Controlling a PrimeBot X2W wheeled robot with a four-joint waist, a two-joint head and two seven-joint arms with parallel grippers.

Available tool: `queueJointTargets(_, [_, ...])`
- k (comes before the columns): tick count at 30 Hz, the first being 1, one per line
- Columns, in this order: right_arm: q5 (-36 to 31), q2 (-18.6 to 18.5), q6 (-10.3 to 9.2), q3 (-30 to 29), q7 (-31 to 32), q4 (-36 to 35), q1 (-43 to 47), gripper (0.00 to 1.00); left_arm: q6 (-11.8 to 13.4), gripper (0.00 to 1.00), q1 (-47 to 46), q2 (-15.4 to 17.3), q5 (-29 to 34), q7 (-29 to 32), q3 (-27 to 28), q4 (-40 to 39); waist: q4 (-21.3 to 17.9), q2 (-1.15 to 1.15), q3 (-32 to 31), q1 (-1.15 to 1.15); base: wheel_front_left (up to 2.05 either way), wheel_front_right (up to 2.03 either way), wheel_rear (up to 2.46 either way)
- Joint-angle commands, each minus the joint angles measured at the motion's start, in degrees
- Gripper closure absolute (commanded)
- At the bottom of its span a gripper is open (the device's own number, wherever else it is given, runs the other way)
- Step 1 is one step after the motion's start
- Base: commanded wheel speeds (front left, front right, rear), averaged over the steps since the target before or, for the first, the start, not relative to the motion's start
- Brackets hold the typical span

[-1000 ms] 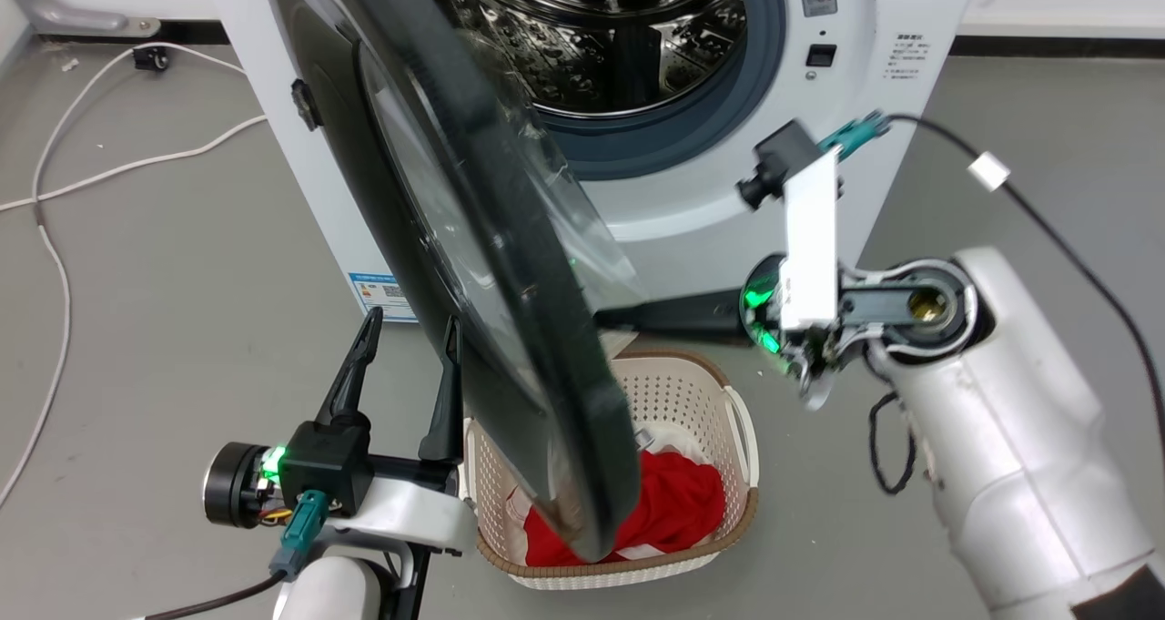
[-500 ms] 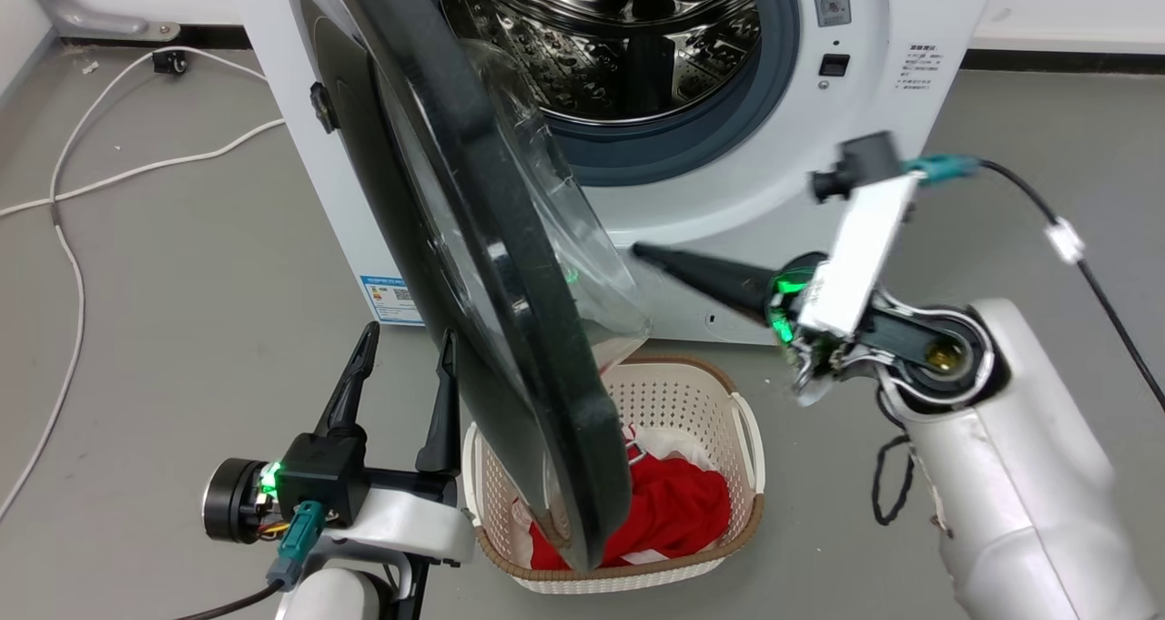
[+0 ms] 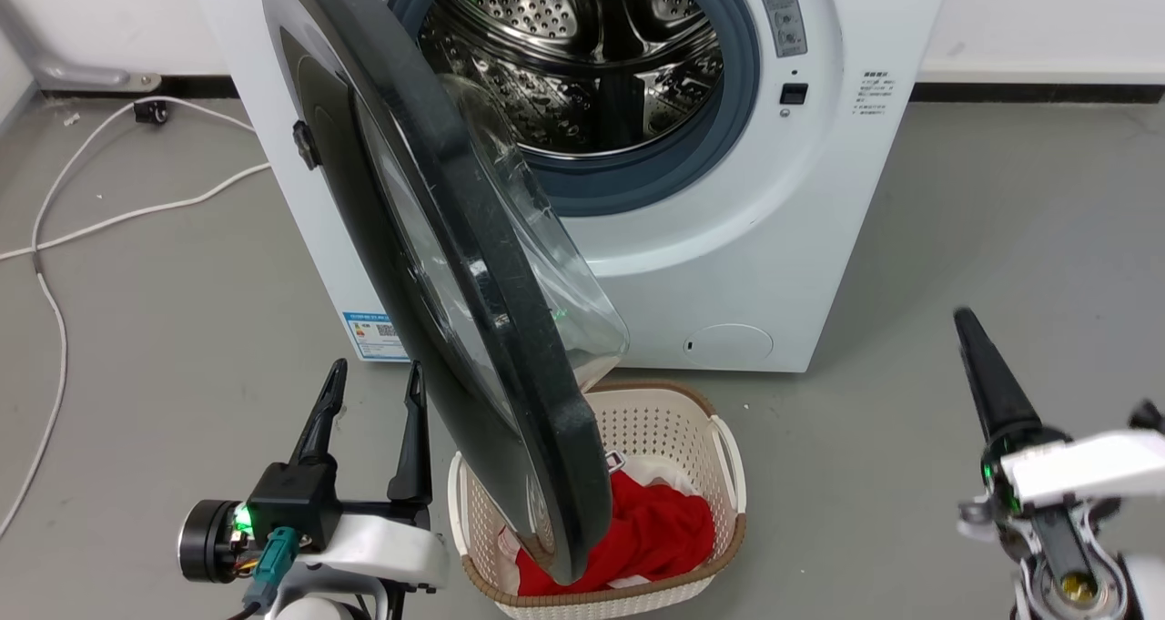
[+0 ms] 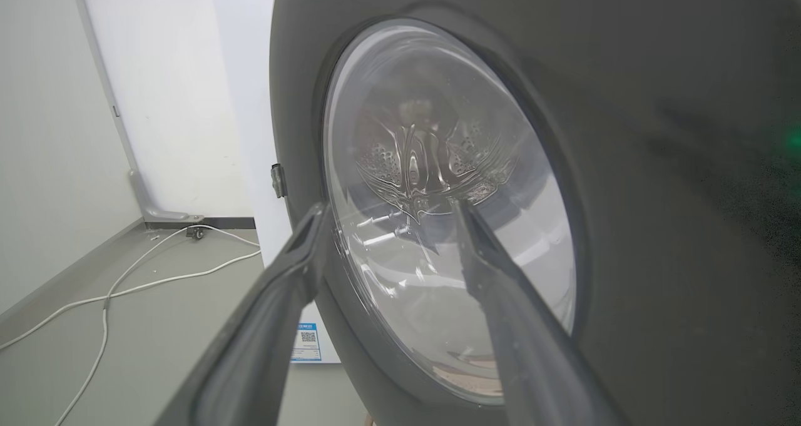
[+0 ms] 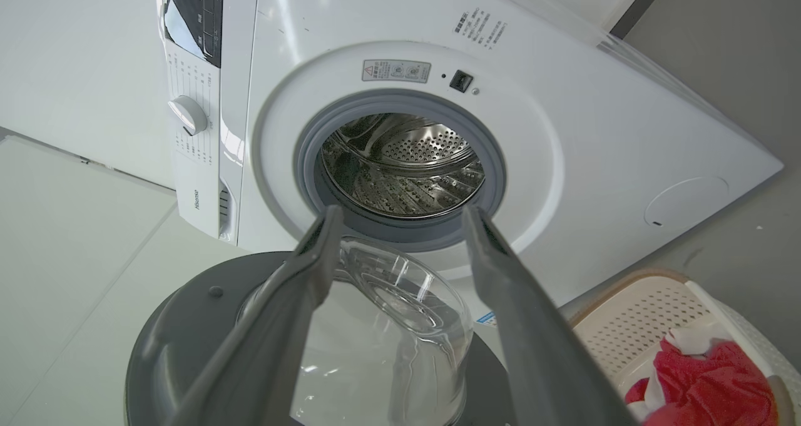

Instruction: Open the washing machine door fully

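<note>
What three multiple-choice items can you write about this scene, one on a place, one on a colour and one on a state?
1. Where does the laundry basket stand, relative to the washing machine?
A. On top of it
B. Behind it
C. On the floor in front of it, under the door's lower edge

2. What colour is the big cloth in the basket?
A. Red
B. Blue
C. Green

3. How is the washing machine door?
A. Shut
B. Swung open
C. Taken off and lying flat on the floor

Answers:
1 C: the head view shows it on the grey floor, below the door's rim.
2 A: red fabric lies inside it.
3 B: the door stands away from the front, still on its hinge side, and the steel drum is bare to view.
</note>
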Motion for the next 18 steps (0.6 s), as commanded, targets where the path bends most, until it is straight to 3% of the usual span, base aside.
queueJointTargets(1, [-1.78,0.40,0.00,-0.24,-1.69,-0.94,1.71,0.00,0.03,0.00,0.49,-0.05,-0.09,-0.15,0.24,-0.01,-0.07,0.00,-0.44,0.00,0.00,0.00,0.00])
queueJointTargets(4, [-9.69,0.56,0.00,-0.67,-8.04,-3.14,5.50,0.00,-0.07,0.00,0.91,-0.05,-0.34,-0.14,0.65,0.32,-0.11,0.00,-0.87,0.00,0.00,0.00,0.00])
queueJointTargets(9, [-33.06,-0.71,0.00,-0.73,-17.88,-6.58,8.34,0.00,0.11,0.00,1.08,-0.05,-0.66,-0.15,1.21,0.44,-0.48,0.00,-1.19,0.00,0.00,0.00,0.00])
queueJointTargets(13, [-53.84,-0.20,-0.01,-1.90,-20.48,-10.46,8.82,0.00,0.21,0.00,0.96,-0.04,-0.60,-0.15,1.22,0.56,-0.50,0.00,-1.26,0.00,0.00,0.00,0.00])
queueJointTargets(18, [-69.68,1.08,-0.01,-0.99,-20.85,-16.31,9.89,0.00,0.00,0.00,0.76,-0.05,-0.11,-0.14,1.45,0.65,-0.34,0.00,-1.33,0.00,0.00,0.00,0.00])
